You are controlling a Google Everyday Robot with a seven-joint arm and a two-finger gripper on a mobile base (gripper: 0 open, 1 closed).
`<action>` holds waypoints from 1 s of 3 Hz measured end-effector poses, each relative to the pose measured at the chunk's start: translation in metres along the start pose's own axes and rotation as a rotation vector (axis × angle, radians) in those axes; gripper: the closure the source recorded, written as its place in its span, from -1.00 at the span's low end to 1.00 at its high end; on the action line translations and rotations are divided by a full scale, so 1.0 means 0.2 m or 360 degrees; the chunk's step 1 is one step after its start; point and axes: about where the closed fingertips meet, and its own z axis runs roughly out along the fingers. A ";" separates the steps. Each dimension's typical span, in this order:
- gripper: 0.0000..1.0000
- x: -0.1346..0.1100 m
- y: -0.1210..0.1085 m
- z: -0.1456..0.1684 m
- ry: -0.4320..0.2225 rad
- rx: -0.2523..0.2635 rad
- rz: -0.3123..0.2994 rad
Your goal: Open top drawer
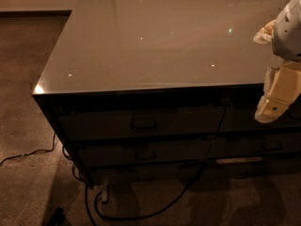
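Note:
The top drawer (141,123) is a wide dark front just under the countertop edge, with a small bar handle (144,123) at its centre. It sits flush with the cabinet face. My gripper (272,108) hangs at the right edge of the view, pale and cream-coloured, pointing down in front of the cabinet's upper right part. It is well to the right of the handle and apart from it.
A glossy countertop (155,41) spans the cabinet. Below lie a shallower drawer (143,153) and more fronts to the right (263,145). Black cables (141,211) trail on the carpet by the cabinet base. Open carpet lies to the left.

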 end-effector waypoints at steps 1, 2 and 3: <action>-1.00 0.00 0.00 0.00 0.0000 0.0000 0.0000; -1.00 -0.17 0.33 0.44 -0.0228 -0.0251 0.0162; -1.00 -0.24 0.51 0.67 -0.0311 -0.0410 0.0222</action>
